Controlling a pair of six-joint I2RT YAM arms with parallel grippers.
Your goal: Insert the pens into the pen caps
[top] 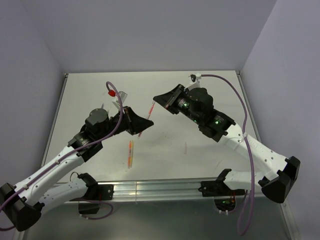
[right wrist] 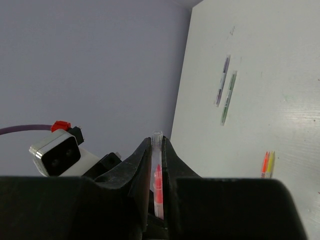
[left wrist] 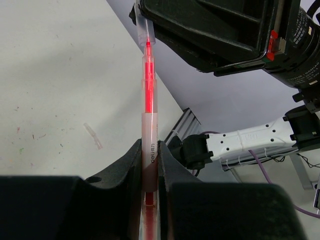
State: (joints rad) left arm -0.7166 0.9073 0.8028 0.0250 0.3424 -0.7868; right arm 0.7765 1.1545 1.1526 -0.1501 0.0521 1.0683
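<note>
Left wrist view: the left fingers [left wrist: 132,165] are clamped on the red pen [left wrist: 148,90], its tip inside the clear cap [left wrist: 144,30]. Right wrist view: the right fingers [right wrist: 141,165] pinch that cap, and a grey pen [right wrist: 222,82], green pen [right wrist: 229,97] and orange pen [right wrist: 265,162] lie on the tabletop [right wrist: 280,60]. The top view shows the red pen held in the air between the arms.

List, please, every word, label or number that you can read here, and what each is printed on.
"deli", followed by letters too unclear to read: lengthwise on the red pen, at the left end effector.
No readable print on the pen cap in the right end effector, nor elsewhere.
</note>
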